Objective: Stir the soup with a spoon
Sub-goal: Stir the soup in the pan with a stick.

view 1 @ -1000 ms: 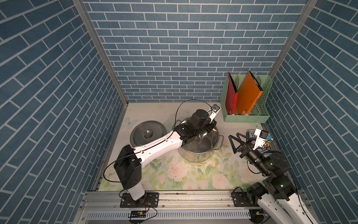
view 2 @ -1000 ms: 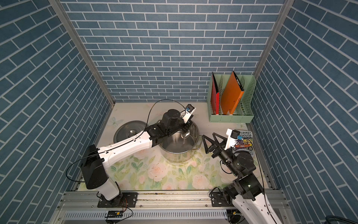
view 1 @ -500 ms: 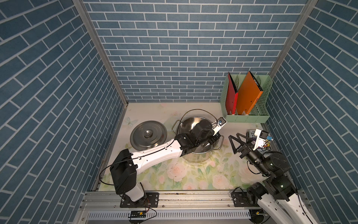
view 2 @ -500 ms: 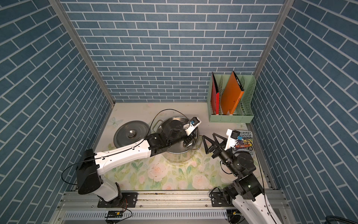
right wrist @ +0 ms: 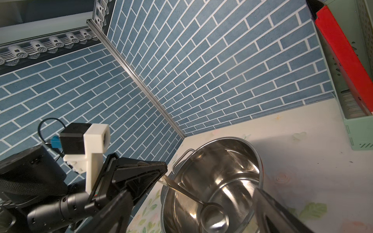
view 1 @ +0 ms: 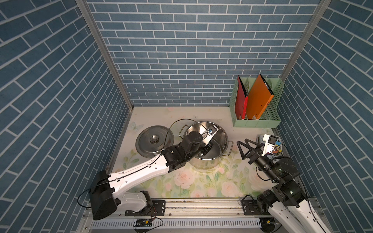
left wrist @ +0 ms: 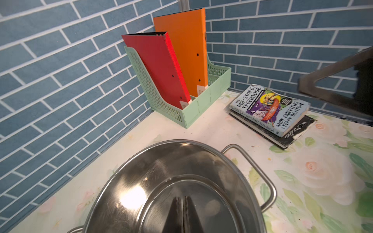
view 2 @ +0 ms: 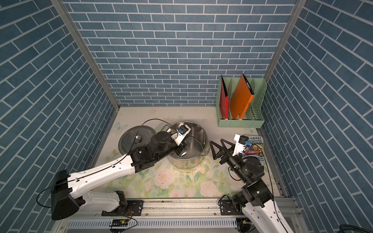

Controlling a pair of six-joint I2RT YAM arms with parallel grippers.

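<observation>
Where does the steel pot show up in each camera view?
Both top views: steel pot mid-table, right of its lid.
Left wrist: close up, in front of the file rack.
Right wrist: near the camera, spoon inside.
Shared landmark: the green file rack, in all four.

**user1:** what's the room looking like?

**user2:** blue brick walls (view 1: 191, 50) are closing in on three sides, metal posts (view 1: 108, 60) are running up at 11 and 1 o'clock, floral tabletop (view 1: 201, 181) is lying underneath lol
</observation>
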